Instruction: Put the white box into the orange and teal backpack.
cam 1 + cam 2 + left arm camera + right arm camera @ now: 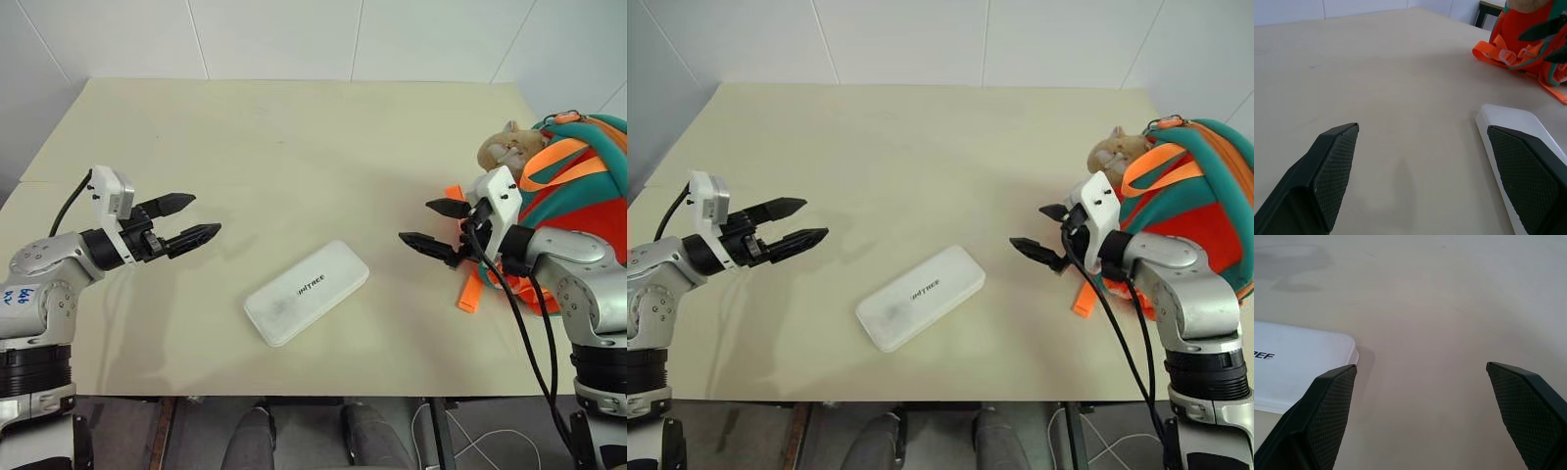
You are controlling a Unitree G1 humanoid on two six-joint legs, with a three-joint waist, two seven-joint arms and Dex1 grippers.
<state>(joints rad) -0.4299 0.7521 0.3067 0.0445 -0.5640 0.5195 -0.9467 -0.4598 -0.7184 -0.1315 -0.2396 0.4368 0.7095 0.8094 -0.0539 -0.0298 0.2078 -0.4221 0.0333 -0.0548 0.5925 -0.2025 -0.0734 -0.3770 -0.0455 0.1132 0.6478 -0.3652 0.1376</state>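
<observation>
White box [306,293] lay flat on the table [294,147] nearest me, between my two pincers, my left pincer [186,221] spread wide, holding nothing, my right pincer [431,224] likewise wide and empty, orange and teal backpack [578,186] at the table's right edge.

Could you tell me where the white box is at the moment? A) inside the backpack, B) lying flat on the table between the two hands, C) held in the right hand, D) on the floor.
B: the white box lies flat on the table, with both open hands apart from it.
</observation>
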